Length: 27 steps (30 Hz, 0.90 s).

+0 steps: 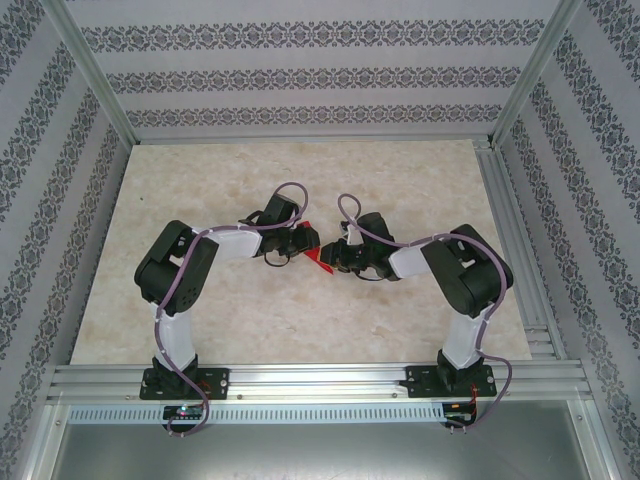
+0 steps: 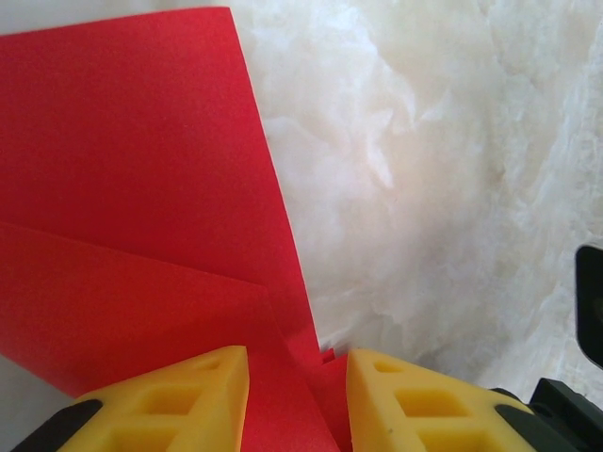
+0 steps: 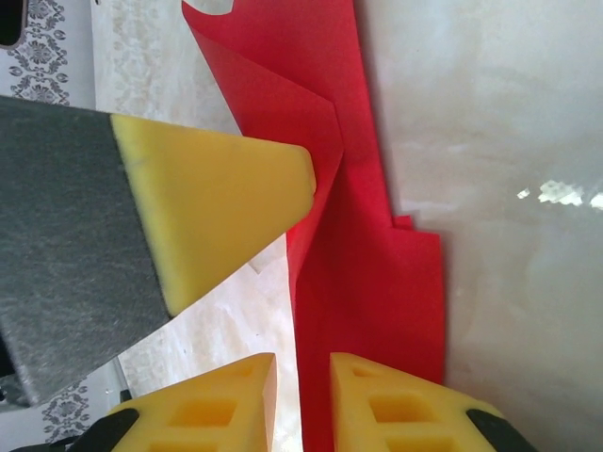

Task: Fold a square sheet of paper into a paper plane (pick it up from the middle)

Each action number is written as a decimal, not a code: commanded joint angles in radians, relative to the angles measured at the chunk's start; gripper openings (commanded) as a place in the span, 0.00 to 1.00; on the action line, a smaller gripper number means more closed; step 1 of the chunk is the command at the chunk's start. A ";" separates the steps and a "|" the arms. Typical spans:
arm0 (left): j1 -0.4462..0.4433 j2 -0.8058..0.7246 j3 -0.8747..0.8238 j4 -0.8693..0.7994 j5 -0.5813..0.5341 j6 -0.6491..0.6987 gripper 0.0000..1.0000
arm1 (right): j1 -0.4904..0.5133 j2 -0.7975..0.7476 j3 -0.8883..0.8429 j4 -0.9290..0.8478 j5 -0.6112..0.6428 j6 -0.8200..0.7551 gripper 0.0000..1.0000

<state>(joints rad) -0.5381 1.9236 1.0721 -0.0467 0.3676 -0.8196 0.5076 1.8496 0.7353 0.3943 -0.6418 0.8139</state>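
Left gripper [image 2: 297,356] fingers [image 2: 188,400] sit closest in the left wrist view: yellow and parted, with the red sheet of paper [image 2: 132,169] filling the gap between them. Can't tell if it's clamped or just straddled. Sheet spreads up and left from the tips. One layer edge runs diagonally across it, so it's partly folded. Marble tabletop [image 2: 452,188] to its right.

Right wrist view: right gripper [image 3: 303,363] jaws slightly parted, released. Sheet edge drops into the gap next to the right-hand pad, and a sliver of table shows between the paper and the other pad. Not pinching. One yellow finger [image 3: 207,198] of the left gripper comes in from the left side of the view, tip touching a crease of the sheet. Sheet shows overlapping layers here, with a small curled corner at the top.

Top view: both arms bent inward, grippers facing tip to tip near the middle of the tabletop, well clear of all four edges. Sheet [image 1: 322,260] sits between them, mostly hidden by the claws, with a red triangle poking out on the near side.
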 commanded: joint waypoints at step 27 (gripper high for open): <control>-0.007 0.010 0.017 -0.002 0.003 -0.020 0.34 | 0.079 -0.036 0.160 -0.376 0.230 -0.240 0.27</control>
<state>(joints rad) -0.5381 1.9236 1.0729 -0.0471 0.3687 -0.8207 0.5747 1.7859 0.8577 0.0544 -0.4526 0.6136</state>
